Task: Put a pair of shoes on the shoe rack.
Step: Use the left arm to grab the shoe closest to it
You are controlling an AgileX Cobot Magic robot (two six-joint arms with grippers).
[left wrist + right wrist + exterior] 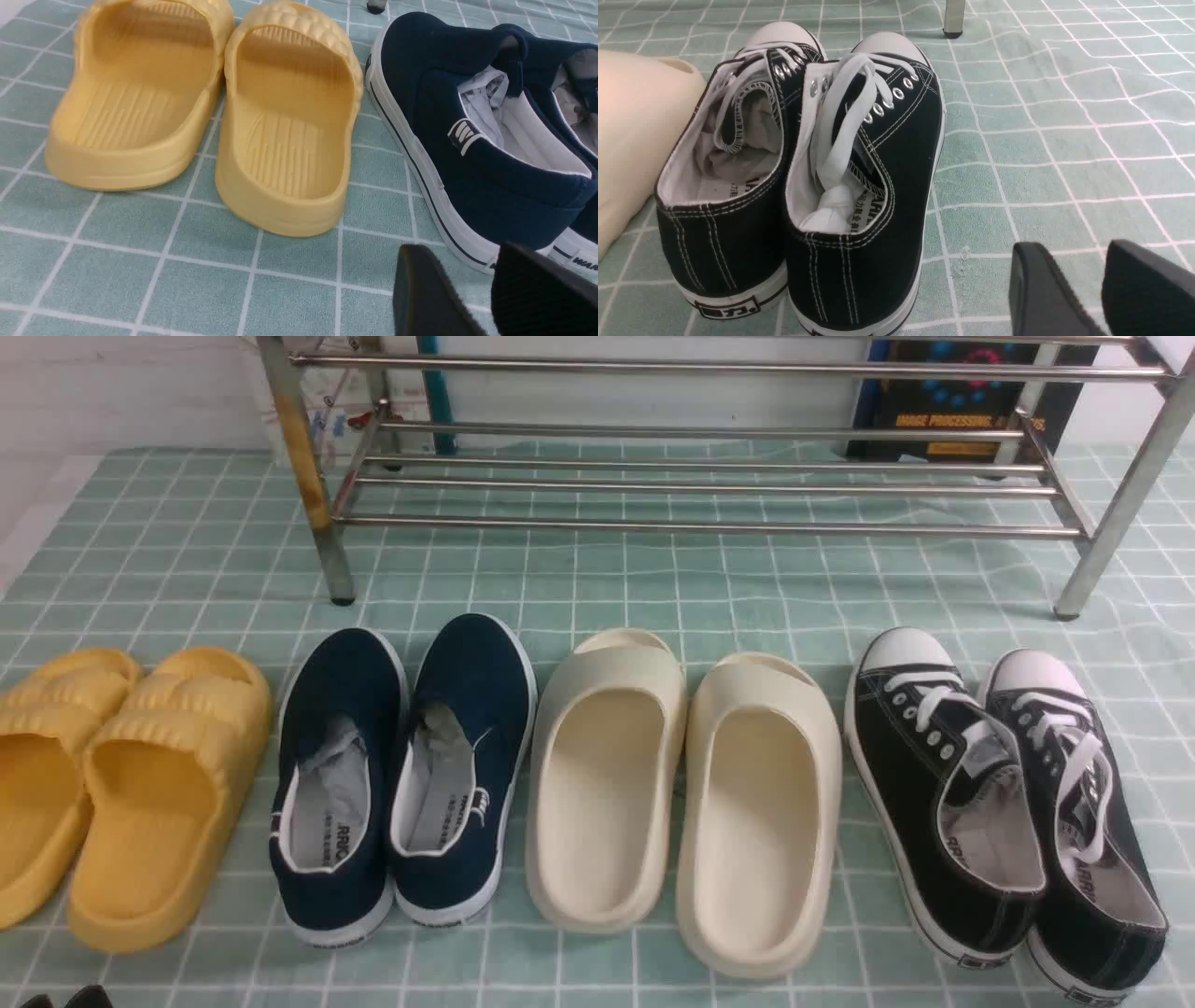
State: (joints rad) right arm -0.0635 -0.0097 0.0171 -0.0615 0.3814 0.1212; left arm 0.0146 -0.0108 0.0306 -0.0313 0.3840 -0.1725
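The two navy-blue slip-on shoes (401,775) stand side by side on the green checked cloth, toes toward the steel shoe rack (709,527), which is empty at the back. In the left wrist view, the nearer navy shoe (467,149) lies just beyond my left gripper (462,266). That gripper is open and empty, low over the cloth behind the shoe's heel. My right gripper (1071,266) is open and empty above bare cloth, to the right of the black sneakers. It is out of the front view.
Yellow foam slides (112,784) sit left of the navy shoes. Cream slides (681,803) sit to their right, then black lace-up sneakers (1008,812). Rack legs (331,551) stand on the cloth. A dark printed box (952,411) stands behind the rack.
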